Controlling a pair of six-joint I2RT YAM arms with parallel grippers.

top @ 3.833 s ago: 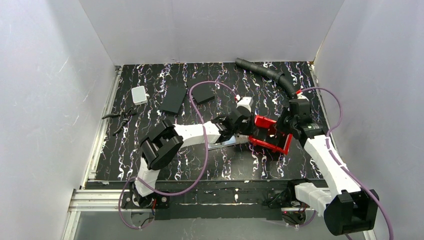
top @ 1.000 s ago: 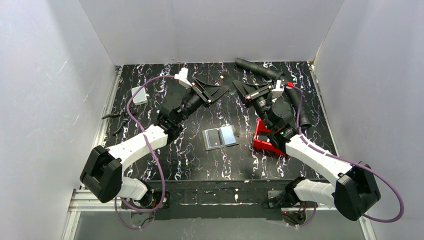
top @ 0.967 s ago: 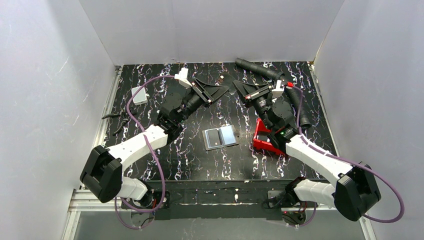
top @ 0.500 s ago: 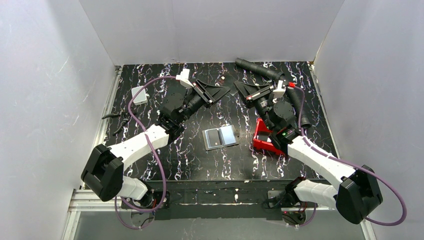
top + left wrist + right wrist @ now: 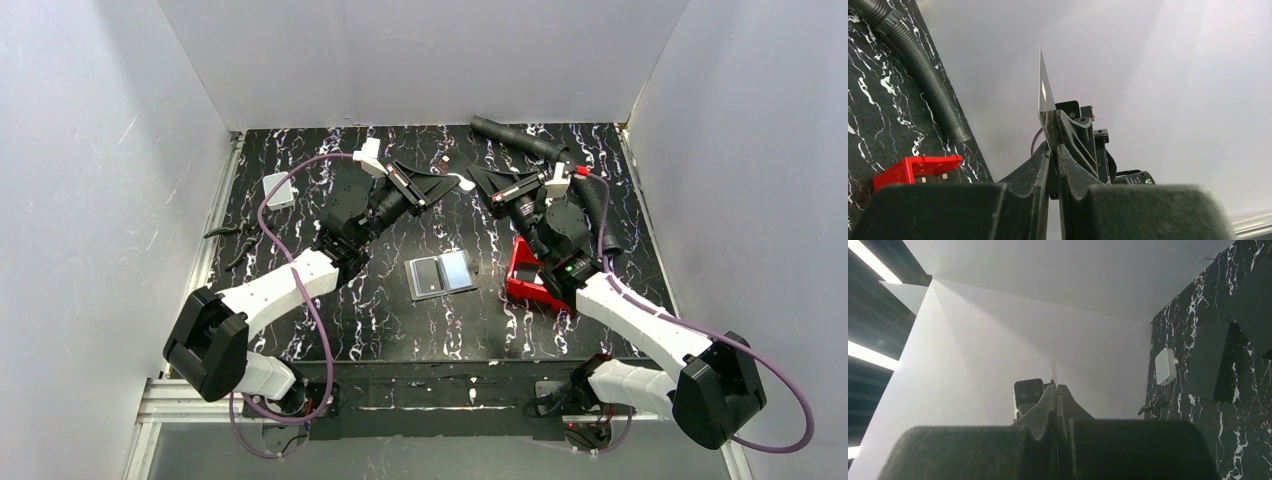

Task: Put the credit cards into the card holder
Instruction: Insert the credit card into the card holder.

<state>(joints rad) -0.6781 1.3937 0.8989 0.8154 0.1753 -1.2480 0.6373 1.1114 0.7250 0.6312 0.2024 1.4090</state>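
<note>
**Black marbled table: one card aloft in both grippers, none visibly pocketed**

Table [image 5: 300,300]: both arms are raised over the far half, tips meeting.

Red tray [image 5: 522,282] sits right of centre, beside the right arm. Left wrist view shows something dark inside; can't tell if it's cards.

Holder [image 5: 441,273] lies open and flat mid-table, on the near side of the grippers. One half is dark, the other glossy. Can't tell if any pocket is filled.

Left gripper [image 5: 1054,147] is clamped on the card [image 5: 1044,90]. Right gripper [image 5: 1054,387] is pinched on the same card from the opposite side. The card stands upright between them, off the table.

Reads as a handover.
- Done: one card lifted.
- Left: one side lets go, the card goes down into a holder pocket, then any others.
</note>
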